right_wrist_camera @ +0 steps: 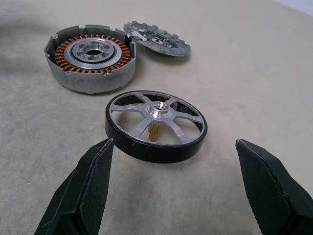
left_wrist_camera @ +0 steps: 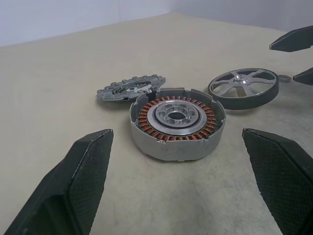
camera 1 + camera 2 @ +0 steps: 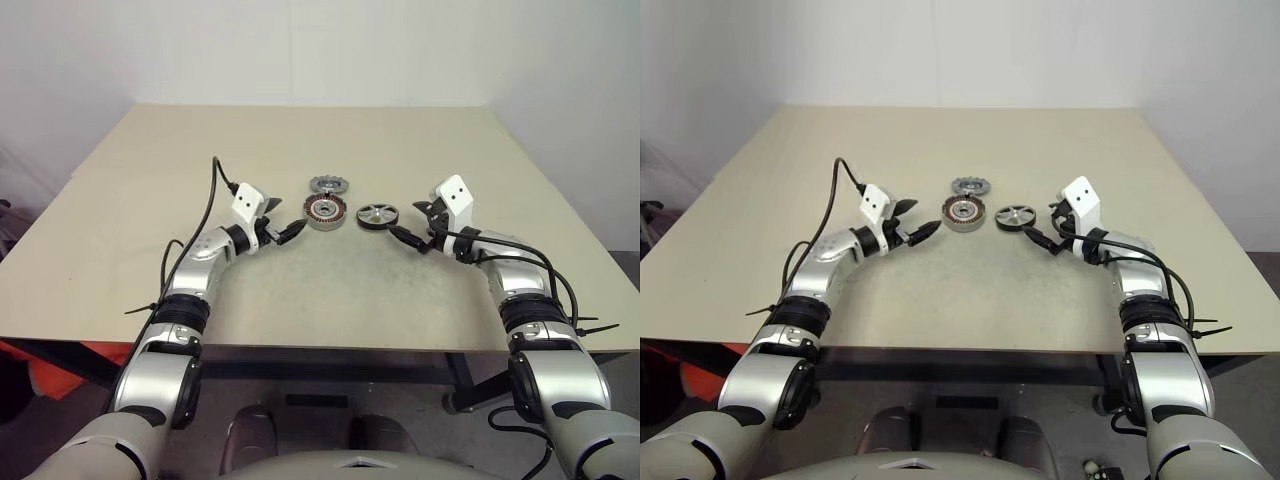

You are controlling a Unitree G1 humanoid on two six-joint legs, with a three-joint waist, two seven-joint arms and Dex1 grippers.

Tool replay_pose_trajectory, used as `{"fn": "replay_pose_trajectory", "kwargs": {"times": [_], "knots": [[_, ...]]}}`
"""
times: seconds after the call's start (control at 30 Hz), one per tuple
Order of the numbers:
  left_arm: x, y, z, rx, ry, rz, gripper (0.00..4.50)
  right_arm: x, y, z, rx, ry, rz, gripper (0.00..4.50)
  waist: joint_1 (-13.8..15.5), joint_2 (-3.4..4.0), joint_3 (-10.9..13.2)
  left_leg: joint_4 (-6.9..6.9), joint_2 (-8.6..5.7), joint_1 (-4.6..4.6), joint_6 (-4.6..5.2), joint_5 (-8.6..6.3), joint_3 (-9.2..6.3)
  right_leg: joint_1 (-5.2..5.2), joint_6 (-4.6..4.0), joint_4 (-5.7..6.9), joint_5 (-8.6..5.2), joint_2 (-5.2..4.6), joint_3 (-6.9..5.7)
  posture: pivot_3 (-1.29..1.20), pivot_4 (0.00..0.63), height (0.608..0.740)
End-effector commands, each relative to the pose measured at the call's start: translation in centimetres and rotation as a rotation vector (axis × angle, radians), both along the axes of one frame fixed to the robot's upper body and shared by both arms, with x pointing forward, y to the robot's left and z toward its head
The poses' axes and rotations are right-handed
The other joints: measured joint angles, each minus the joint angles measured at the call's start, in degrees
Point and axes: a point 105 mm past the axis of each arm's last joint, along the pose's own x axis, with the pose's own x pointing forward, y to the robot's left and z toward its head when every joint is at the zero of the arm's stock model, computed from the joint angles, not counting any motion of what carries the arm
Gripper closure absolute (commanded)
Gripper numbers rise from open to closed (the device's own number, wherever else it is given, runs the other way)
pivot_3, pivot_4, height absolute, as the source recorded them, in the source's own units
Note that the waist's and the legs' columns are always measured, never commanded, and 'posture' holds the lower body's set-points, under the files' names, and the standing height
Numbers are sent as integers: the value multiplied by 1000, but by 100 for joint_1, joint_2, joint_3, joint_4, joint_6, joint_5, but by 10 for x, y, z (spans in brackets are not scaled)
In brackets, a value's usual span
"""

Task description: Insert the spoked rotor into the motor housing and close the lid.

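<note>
Three motor parts lie loose on the table (image 3: 150, 250), both sets of jaws spread wide and empty.

The rotor (image 1: 155, 124) lies just ahead of the right gripper (image 1: 173, 191); the housing (image 2: 177, 122) sits before the left gripper (image 2: 178, 183), windings up; the lid (image 2: 131, 87) leans on its far rim; risks, as I judge: an off-centre pinch could tip the rotor, and seating it tilted could jam it on the windings.

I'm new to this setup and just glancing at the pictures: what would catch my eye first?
Three round metal parts cluster mid-table: the motor housing with its copper windings, the notched lid just behind and touching it, and the shiny spoked rotor to its right. The open left gripper faces the housing, and the open right gripper faces the rotor; neither touches anything.
</note>
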Motion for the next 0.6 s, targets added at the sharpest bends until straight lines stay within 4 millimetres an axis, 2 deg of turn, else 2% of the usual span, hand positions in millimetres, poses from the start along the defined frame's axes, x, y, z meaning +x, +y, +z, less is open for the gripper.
{"fn": "replay_pose_trajectory", "kwargs": {"times": [0.03, 0.6], "knots": [[4, -1, 19, -2, -63, -2, 42, 6, 4, 18, -6, -65, 17, 0, 0, 0, 0, 0, 0, 0, 0, 0, 0, 0, 0, 0, 0, 0, 0, 0, 0, 740], [3, -1, 19, 5, -64, -9, 42, 6, 6, 19, -4, -69, 19, 0, -2, 0, 0, -1, 0, 0, 0, 0, 0, -1, 0, 0, 0, 0, 1, 0, 0, 740]]}}
